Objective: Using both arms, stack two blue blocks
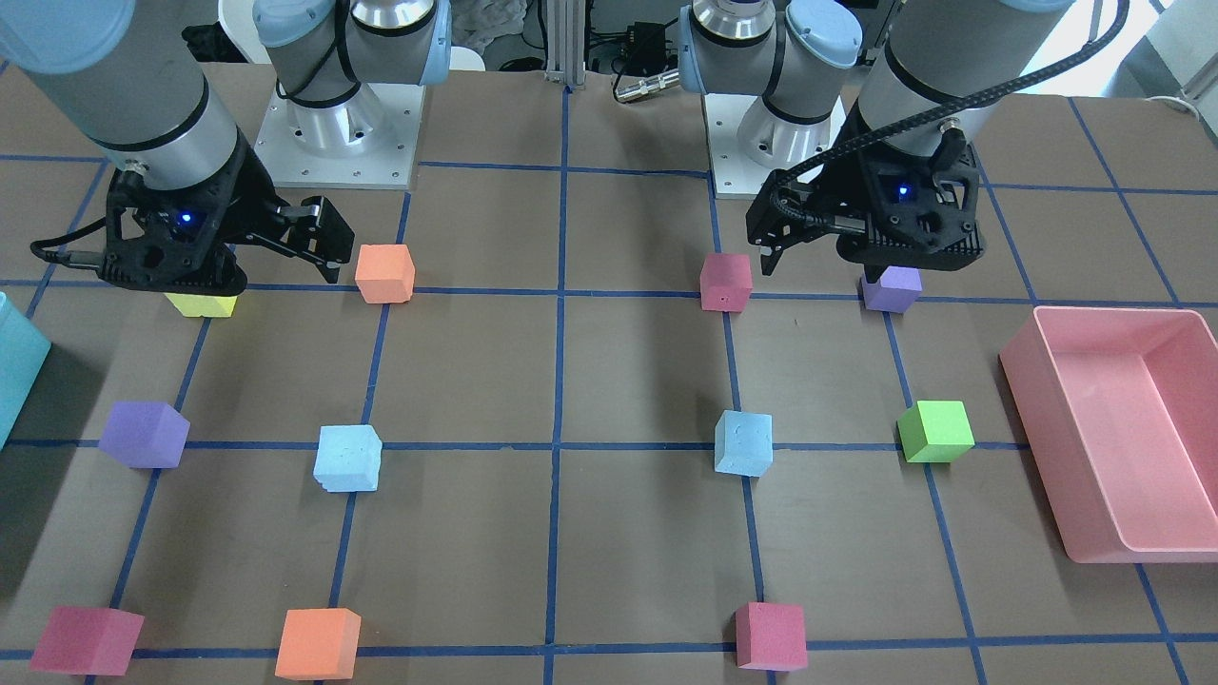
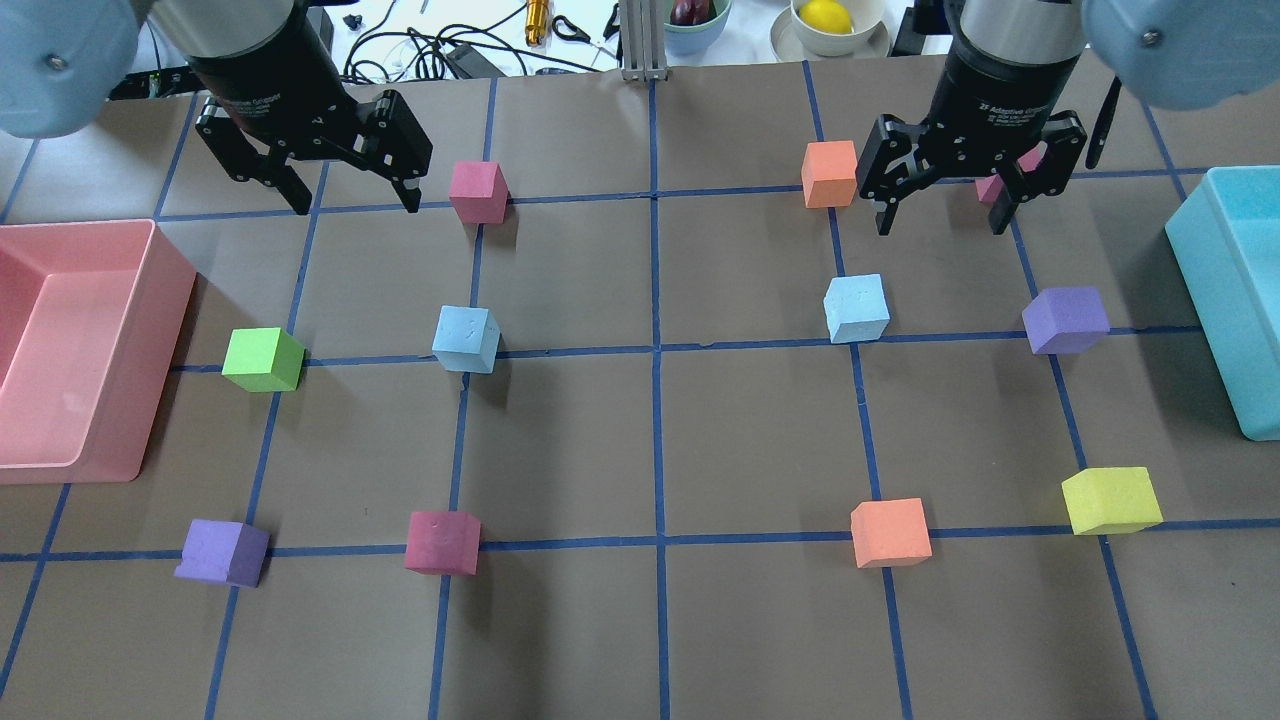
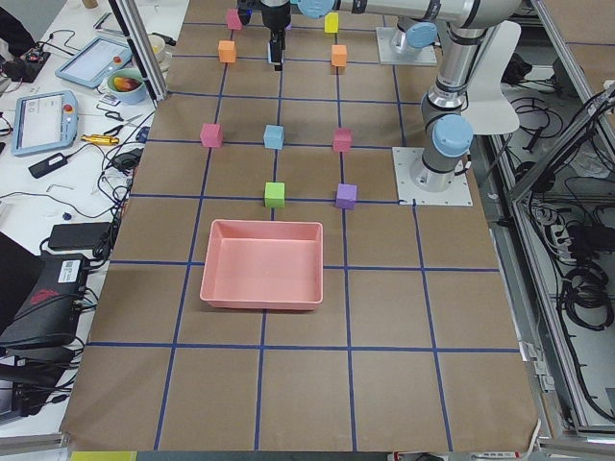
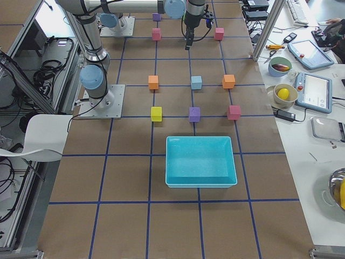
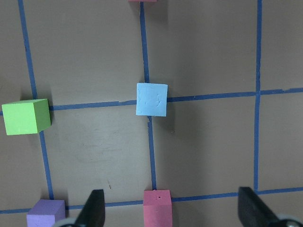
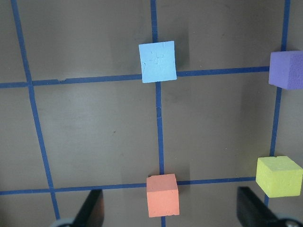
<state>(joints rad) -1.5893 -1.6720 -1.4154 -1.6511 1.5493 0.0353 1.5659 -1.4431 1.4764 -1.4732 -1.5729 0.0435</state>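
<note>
Expect both cubes to be light, soft foam. Their faces look rough and dented, so they should grip well but squash under a hard squeeze. Take each by two opposite flat side faces, about mid-height, with a gentle close. The left blue block (image 2: 466,338) sits on a tape crossing on the bench (image 2: 760,440), well apart from the left pincer (image 2: 355,195), which hangs above it. The right blue block (image 2: 856,308) sits on another crossing, likewise clear of the right pincer (image 2: 942,215). Both pincers are spread wide and hold nothing. You cannot see the blocks' undersides, the wrist views show the blocks only from above, and a pink cube (image 2: 988,188) is mostly hidden behind the right pincer.
</note>
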